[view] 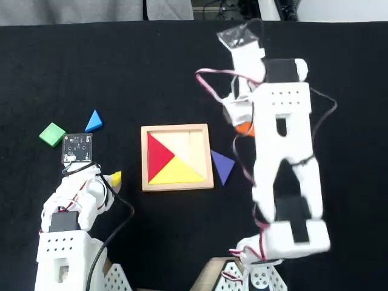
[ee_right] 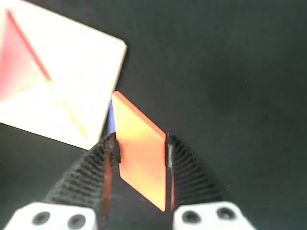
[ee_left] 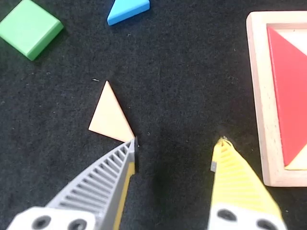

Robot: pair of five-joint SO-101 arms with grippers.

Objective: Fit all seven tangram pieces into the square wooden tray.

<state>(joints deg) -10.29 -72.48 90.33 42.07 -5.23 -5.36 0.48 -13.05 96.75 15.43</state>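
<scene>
While R gripper (ee_right: 141, 141) clamps orange piece (ee_right: 139, 163), L gripper (ee_left: 177, 142) gapes wide, nothing held, just beside tan triangle (ee_left: 109, 120).

You will find no text, number or sign that can be read here, not even on the square pale wooden tray (view: 177, 128). The small black square board (view: 77, 148) at the wrist of the left arm (view: 73, 209) carries tiny pale marks, but they are too small to read.

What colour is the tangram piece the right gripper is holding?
Orange. The right gripper clamps the orange piece, which shows clearest in the right wrist view.
</scene>
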